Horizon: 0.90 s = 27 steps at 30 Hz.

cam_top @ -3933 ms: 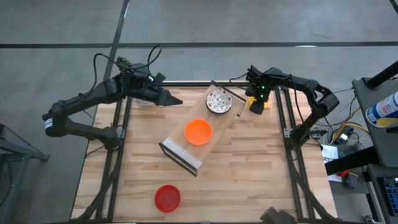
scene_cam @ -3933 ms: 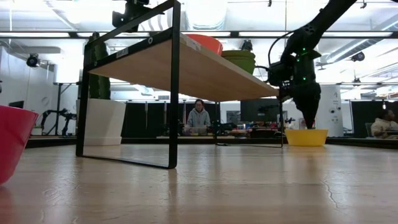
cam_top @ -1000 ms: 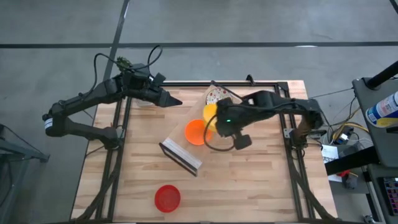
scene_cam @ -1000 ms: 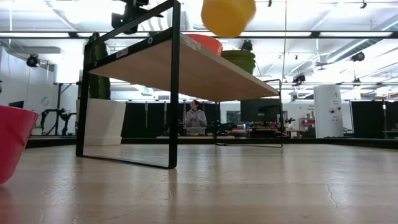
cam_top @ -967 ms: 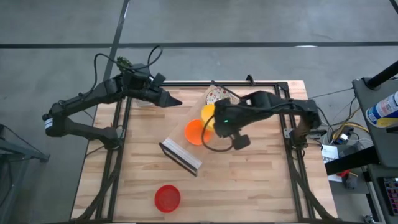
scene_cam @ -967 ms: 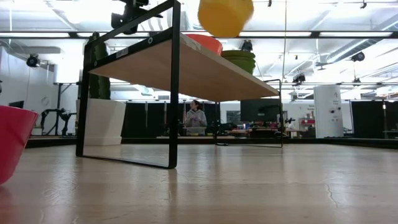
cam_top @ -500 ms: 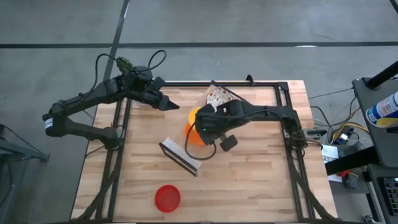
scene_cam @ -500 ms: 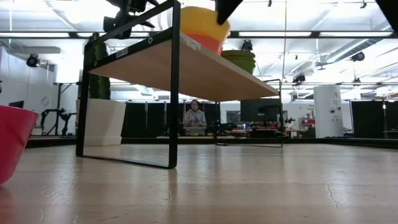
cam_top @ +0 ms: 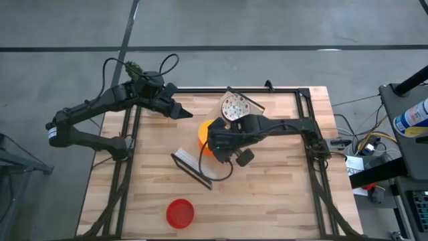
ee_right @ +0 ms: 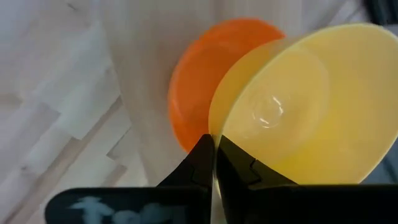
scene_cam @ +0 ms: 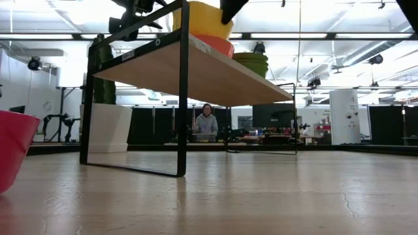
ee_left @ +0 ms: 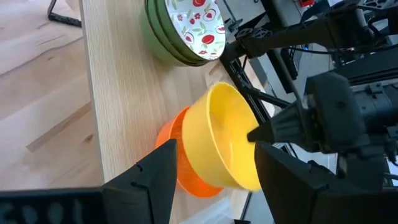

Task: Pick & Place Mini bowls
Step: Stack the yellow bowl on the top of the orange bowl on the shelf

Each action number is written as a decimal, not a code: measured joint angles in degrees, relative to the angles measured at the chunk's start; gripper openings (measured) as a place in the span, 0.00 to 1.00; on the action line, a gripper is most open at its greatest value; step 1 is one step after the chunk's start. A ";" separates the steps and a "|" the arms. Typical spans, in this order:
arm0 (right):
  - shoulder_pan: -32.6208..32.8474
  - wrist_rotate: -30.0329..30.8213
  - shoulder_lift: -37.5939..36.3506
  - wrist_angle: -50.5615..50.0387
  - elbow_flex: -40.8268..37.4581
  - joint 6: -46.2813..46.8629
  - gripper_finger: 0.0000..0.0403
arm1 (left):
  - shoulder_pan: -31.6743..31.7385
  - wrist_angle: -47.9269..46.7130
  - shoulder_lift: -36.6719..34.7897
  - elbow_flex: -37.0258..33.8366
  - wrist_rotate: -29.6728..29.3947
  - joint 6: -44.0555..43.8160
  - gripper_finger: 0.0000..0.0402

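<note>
Over the shelf [scene_cam: 215, 75] I am seeing the right gripper [ee_right: 213, 163] pinching the yellow bowl's [ee_right: 298, 106] rim above the orange bowl [ee_right: 199, 87], while the left gripper [ee_left: 211, 165], jaws spread, is hovering nearby.

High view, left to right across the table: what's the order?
Left gripper → round red mini bowl low on the bare wooden table → yellow mini bowl held by the right gripper → white speckled-pattern mini bowl on the shelf.
</note>
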 joint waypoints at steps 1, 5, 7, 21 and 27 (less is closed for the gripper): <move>0.43 0.53 0.00 0.40 0.06 -0.93 0.02 | 0.00 0.01 0.00 0.00 0.00 0.00 0.51; 1.93 0.52 0.00 0.73 0.06 -3.84 0.02 | 0.00 0.03 0.00 0.00 -0.05 0.00 0.51; 2.05 0.47 0.12 0.76 0.04 -4.02 0.02 | 0.00 0.03 0.00 0.00 -0.21 0.00 0.51; 1.63 -2.41 0.35 -0.31 -0.38 -2.69 0.02 | 0.00 0.03 0.00 0.00 -0.41 0.26 0.51; 1.57 -2.41 0.35 -0.77 -0.99 -1.11 0.02 | 0.00 0.03 0.00 0.00 -0.51 0.37 0.51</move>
